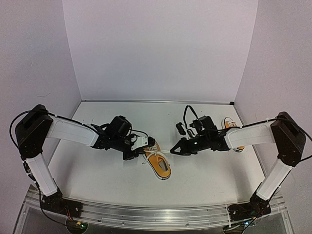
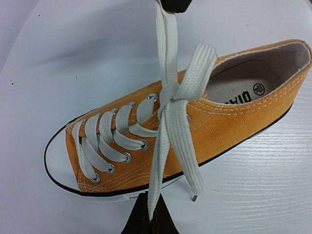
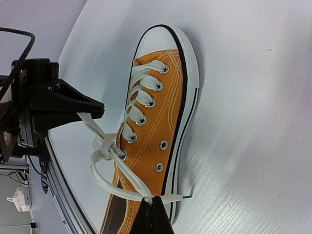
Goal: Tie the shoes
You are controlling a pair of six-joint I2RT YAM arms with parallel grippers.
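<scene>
An orange-yellow shoe [image 1: 160, 165] with a white sole lies on the table between the two arms, its toe toward the left arm. Its white laces cross in a knot [image 2: 170, 95] over the tongue. My left gripper [image 2: 150, 210] is shut on one lace strand [image 2: 161, 156], pinching it just beside the shoe's sole. My right gripper [image 3: 155, 204] is shut on a lace loop [image 3: 100, 178] by the shoe's heel side. In the top view the left gripper [image 1: 144, 151] and right gripper [image 1: 173, 149] face each other across the shoe. One free lace tip [image 2: 194, 197] rests on the table.
A second orange shoe [image 1: 233, 127] sits at the back right, partly hidden behind the right arm. White walls [image 1: 161, 48] close in the table on three sides. The metal rail [image 1: 146, 214] with both arm bases runs along the near edge.
</scene>
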